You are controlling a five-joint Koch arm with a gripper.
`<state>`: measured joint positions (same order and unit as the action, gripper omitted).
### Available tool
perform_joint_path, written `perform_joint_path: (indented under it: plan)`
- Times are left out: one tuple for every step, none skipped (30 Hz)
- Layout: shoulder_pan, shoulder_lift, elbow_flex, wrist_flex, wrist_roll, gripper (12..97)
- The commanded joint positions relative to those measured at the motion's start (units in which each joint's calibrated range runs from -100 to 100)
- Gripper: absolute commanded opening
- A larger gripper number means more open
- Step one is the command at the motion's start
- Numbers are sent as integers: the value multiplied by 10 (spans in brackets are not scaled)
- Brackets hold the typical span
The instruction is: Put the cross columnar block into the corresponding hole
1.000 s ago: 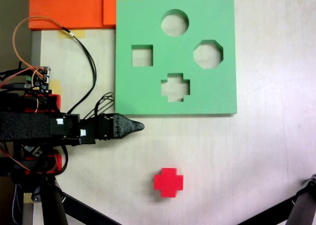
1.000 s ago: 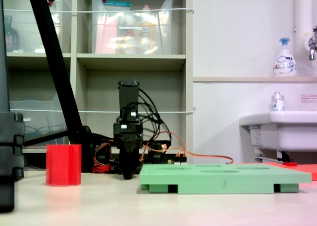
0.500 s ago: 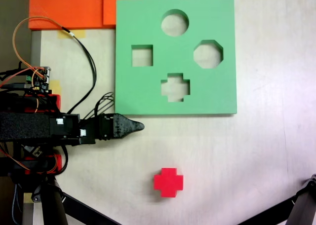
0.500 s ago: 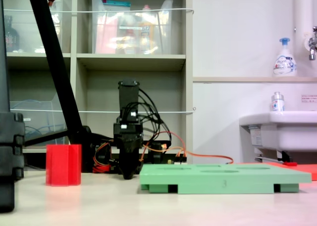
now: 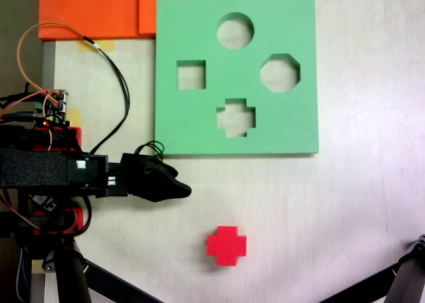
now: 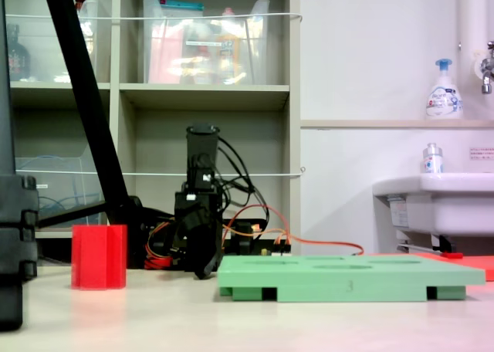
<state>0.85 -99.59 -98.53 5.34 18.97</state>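
Top view: the red cross block (image 5: 226, 245) stands on the pale worktop (image 5: 352, 210), well apart from the green board (image 5: 199, 123) and its plus-shaped hole (image 5: 236, 117) — the hole holds nothing. The black hand (image 5: 183, 191) points toward the block from the left, near the board's lower edge; whether its jaws are apart cannot be told. Side view: block (image 6: 99, 257) upright, hand (image 6: 204, 272) low beside the board (image 6: 351, 276).

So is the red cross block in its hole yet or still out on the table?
Out. The red cross block stands on the table, apart from the green board; the plus-shaped hole is empty.
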Motion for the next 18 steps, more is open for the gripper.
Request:
perform_joint_path:
  plan:
    - [-10, -4, 8, -42, 33, 457]
    - [-12, -4, 34, -64, 43, 457]
    - [-17, -4, 60, -90, 51, 456]
    - [-23, -4, 90, -116, 58, 456]
    - [-28, -4, 124, -153, 66, 456]
    - [-30, -4, 157, -193, 75, 457]
    - [-30, -4, 192, -240, 84, 456]
    - [-30, -4, 232, -296, 100, 456]
    - [-30, -4, 270, -351, 112, 457]
    - [-30, -4, 308, -398, 123, 456]
    - [-30, -4, 344, -442, 132, 456]
    - [-29, -4, 373, -476, 142, 456]
    - [-27, -4, 401, -506, 152, 457]
    - [-27, -4, 442, -542, 164, 457]
    - [-27, -4, 482, -586, 171, 458]
    - [-27, -4, 518, -626, 180, 465]
    - [-27, -4, 548, -660, 188, 482]
    - [-27, -4, 574, -686, 192, 511]
